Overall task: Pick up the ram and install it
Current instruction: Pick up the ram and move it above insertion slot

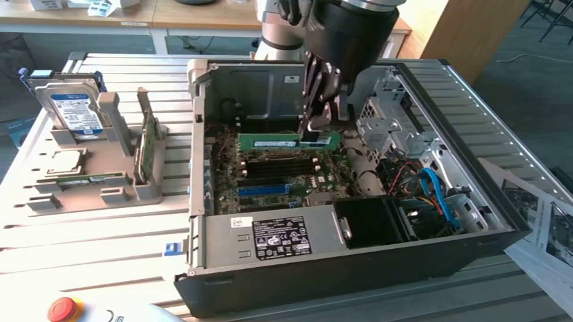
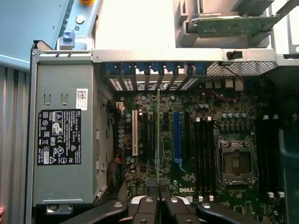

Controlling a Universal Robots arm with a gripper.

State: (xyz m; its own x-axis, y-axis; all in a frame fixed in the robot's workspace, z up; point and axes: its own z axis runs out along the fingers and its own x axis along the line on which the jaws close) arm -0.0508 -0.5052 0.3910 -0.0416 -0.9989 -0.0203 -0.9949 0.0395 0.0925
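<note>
The ram (image 1: 273, 142) is a slim green stick with a white label, held lengthwise above the motherboard (image 1: 296, 184) inside the open computer case (image 1: 358, 268). My gripper (image 1: 315, 134) is shut on the stick's end towards the exterior view's right. The wrist view shows the ram (image 2: 158, 140) edge-on as a thin line running out from between my gripper's (image 2: 159, 192) fingers. It hovers over the board and sits in no slot. The black memory slots (image 2: 202, 154) lie beside the processor socket (image 2: 236, 161).
The power supply (image 1: 273, 238) fills the case's near side, with cables and a blue lead (image 1: 434, 188) at the exterior view's right. A grey fixture (image 1: 98, 174) at the left holds a hard drive (image 1: 72, 111), an upright green card (image 1: 147, 144) and a processor chip (image 1: 63, 161). A red button (image 1: 63, 308) sits near the front.
</note>
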